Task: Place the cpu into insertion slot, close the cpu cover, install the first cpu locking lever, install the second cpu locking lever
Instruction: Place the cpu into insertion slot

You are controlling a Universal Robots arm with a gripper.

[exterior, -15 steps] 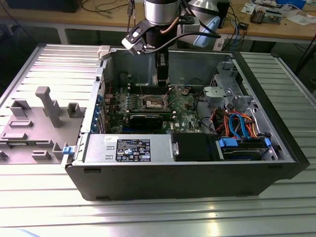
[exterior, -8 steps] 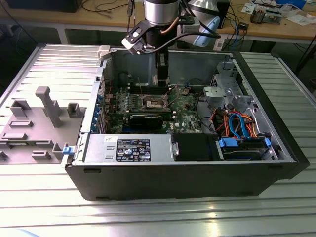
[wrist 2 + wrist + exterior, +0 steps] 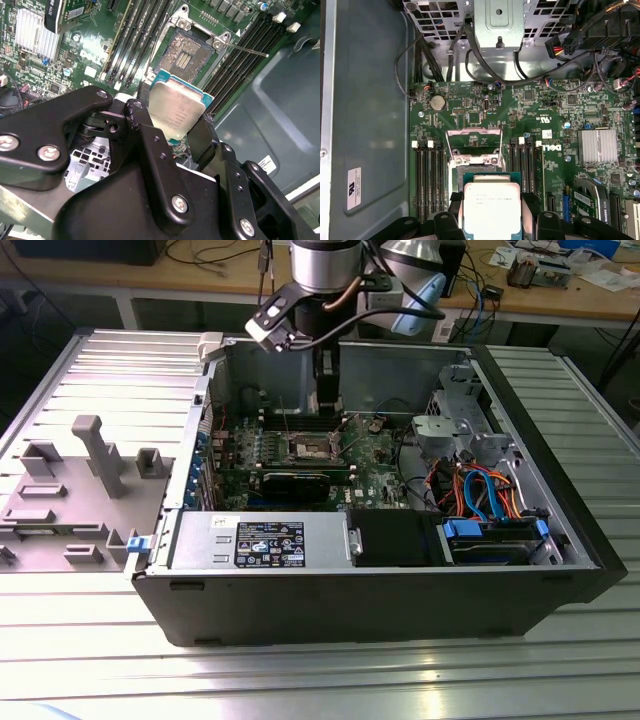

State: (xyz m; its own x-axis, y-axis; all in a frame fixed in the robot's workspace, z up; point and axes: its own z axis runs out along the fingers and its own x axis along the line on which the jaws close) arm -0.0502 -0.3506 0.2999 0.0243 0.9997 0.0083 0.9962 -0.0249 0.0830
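Observation:
My gripper [image 3: 175, 114] is shut on the cpu [image 3: 176, 107], a flat square chip with a dull silver top and a teal edge, held by two opposite sides between black fingers [image 3: 451, 201]. In both wrist views the cpu [image 3: 491, 205] hangs tilted a little above the motherboard, beside and partly over the insertion slot [image 3: 184, 55], whose dark centre is bare. The cpu cover [image 3: 472, 132], a thin silver frame, stands swung open at the slot's far end. A thin locking lever [image 3: 247, 50] sticks out beside the slot. In the exterior view the gripper [image 3: 327, 410] reaches down into the open computer case [image 3: 300, 590].
Long black memory slots [image 3: 432, 175] flank the slot on both sides. A coin battery [image 3: 437, 103], a finned heatsink [image 3: 596, 146] and cable bundles [image 3: 485, 75] lie nearby. The case holds a power supply [image 3: 260, 540] and a drive bay [image 3: 490, 535]. A grey plastic shroud [image 3: 70, 490] lies on the table.

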